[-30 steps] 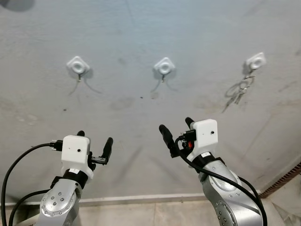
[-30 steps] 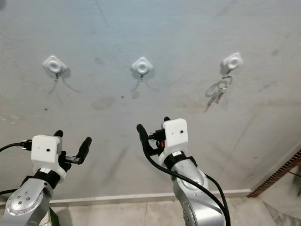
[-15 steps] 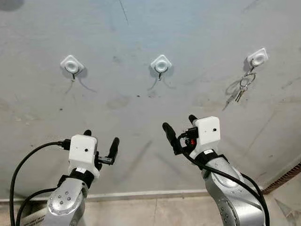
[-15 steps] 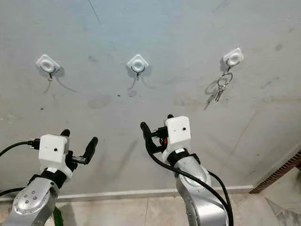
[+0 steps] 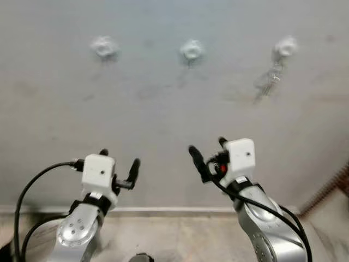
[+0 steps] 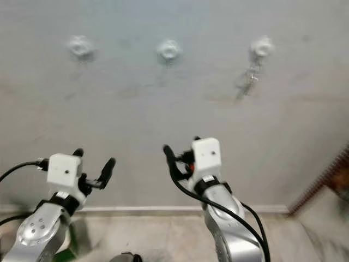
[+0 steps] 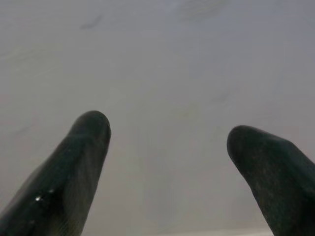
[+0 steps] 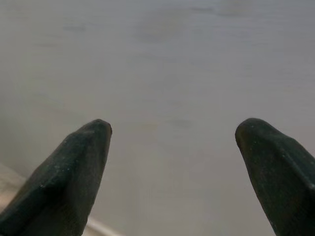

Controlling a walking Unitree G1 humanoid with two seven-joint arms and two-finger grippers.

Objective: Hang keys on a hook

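**A:** What's in front of the robot?

**B:** A plain grey wall, blotchy in places, with a pale skirting strip along its foot and tiled floor below. The head views are blurred.

**A:** Anything mounted on it?

**B:** Three small white hooks in a row high up: the left hook, the middle hook and the right hook. They sit well apart from one another.

**A:** And the keys?

**B:** The keys hang from the right hook, dangling just under it against the wall and throwing a faint shadow beside them. The blur hides how many there are. The other two hooks look bare.

**A:** Where are the arms?

**B:** Both are raised low in the frame, well below the hooks and well apart from the keys. The left gripper points up towards the wall on the left; the right gripper does the same nearer the middle, below and left of the right hook.

**A:** How do the jaws stand?

**B:** Apart on both, holding nothing. In the left wrist view the two black fingers are spread wide with bare wall between them, and the right wrist view shows its fingers spread the same way.

**A:** Anything else?

**B:** A reddish-brown edge at the far right, too blurred to identify.
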